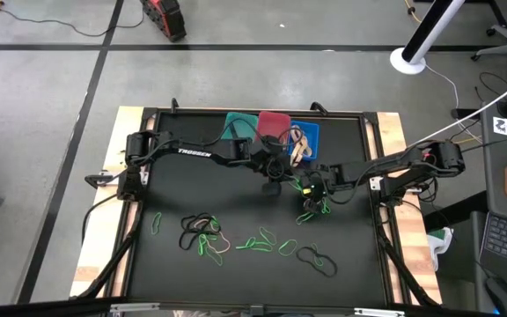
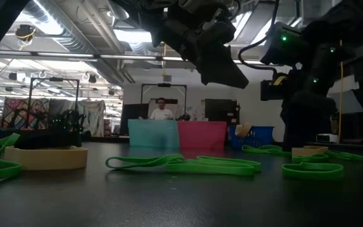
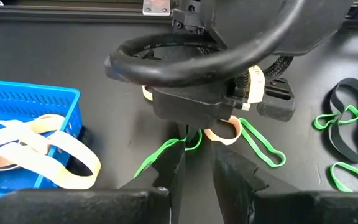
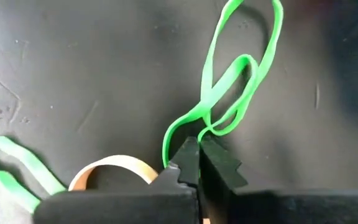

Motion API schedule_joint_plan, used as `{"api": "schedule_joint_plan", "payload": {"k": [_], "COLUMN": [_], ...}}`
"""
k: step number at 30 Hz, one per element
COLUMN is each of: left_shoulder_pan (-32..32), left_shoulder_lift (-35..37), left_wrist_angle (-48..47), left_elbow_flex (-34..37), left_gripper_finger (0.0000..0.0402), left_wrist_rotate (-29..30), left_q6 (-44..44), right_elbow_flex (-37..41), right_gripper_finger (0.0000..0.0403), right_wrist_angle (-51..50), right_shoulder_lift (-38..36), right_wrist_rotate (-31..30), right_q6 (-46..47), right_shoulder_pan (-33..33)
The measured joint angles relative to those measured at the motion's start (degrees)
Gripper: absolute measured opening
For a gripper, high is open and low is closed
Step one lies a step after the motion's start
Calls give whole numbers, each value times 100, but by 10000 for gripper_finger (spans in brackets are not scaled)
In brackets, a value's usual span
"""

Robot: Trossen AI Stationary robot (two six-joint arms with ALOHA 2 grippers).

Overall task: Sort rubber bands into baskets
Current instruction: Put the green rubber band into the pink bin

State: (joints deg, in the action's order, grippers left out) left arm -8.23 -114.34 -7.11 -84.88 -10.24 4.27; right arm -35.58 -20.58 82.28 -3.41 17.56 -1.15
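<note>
My right gripper (image 1: 309, 187) is down at the black mat at centre right, shut on a bright green rubber band (image 4: 238, 74). A tan band (image 4: 114, 168) lies right beside its fingers. My left gripper (image 1: 275, 179) hovers above the mat just left of it, its fingers (image 3: 169, 177) slightly apart and empty. Teal (image 1: 234, 123), red (image 1: 273, 121) and blue (image 1: 306, 134) baskets stand in a row at the far middle. The blue one holds tan bands (image 3: 36, 143). More green, black and tan bands (image 1: 205, 233) lie loose across the near half. My right gripper pinches the green band at one bend of its loop (image 4: 199, 132) between its two fingertips, coming from above and pointing down. The rest of the loop lies twisted on the mat beyond the fingers; whether the pinched part is lifted does not show.
A black band with green ones (image 3: 347, 115) lies beside the right arm. Another green cluster (image 1: 313, 211) lies just near of the right gripper. The two arms stand close together at mid table. A person (image 2: 161, 108) shows far behind the table.
</note>
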Motion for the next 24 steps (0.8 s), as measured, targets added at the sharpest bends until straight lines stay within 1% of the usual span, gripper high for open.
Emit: {"api": "schedule_joint_plan", "payload": {"k": [3,6,8,12,15,18,24], "left_shoulder_pan": [0,0,0,0,0,0,0], "left_shoulder_lift": [45,195,342,655,891,1080,1414], "left_wrist_angle": [-71,-312,-589,-1169,-1577,-1819,-1991], "left_elbow_flex": [0,0,0,0,0,0,-2], "left_gripper_finger": [75,75,76,75,76,75,75], "left_wrist_rotate": [1,2,4,6,21,44,58], "left_q6": [5,11,13,15,18,20,26], "right_elbow_flex": [-161,-337,-474,-813,-1136,-1453,-1982], "right_gripper_finger": [21,10,4,10,7,3,2], "right_wrist_angle": [-130,-111,-107,-107,-99,22,161], "right_shoulder_lift": [2,1,0,0,0,-2,-2], "right_wrist_rotate": [38,47,51,51,23,-167,-936], "right_q6": [-24,-275,-444,-758,-1096,-1571,-2602], "right_shoulder_pan": [0,0,0,0,0,0,-82]}}
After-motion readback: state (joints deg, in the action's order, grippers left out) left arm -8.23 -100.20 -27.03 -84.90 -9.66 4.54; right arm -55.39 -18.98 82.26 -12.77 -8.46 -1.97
